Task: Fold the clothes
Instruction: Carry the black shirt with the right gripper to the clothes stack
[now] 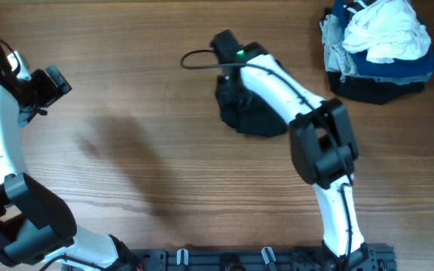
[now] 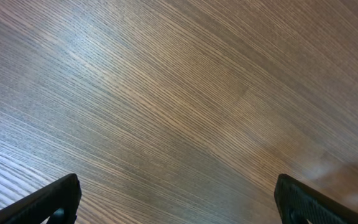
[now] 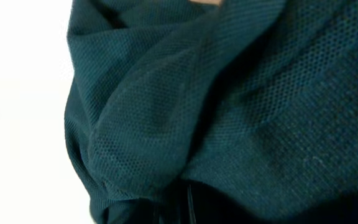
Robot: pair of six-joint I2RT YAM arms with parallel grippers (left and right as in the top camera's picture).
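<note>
seemingly right jaws clamp the crumpled t-shirt (image 1: pixel 249 120).

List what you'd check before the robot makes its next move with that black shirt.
1. Right gripper shut on the black T-shirt: ok; it is closed, and cloth fills the right wrist view.
2. T-shirt lying flat for folding: not ok; it is bunched in a lump.
3. Left gripper open and free: ok; it holds nothing and hovers over bare table.
4. Heap of white, grey and blue garments apart from the T-shirt: ok; it sits at the far corner.
5. How many layers are pinched: cannot tell.
</note>
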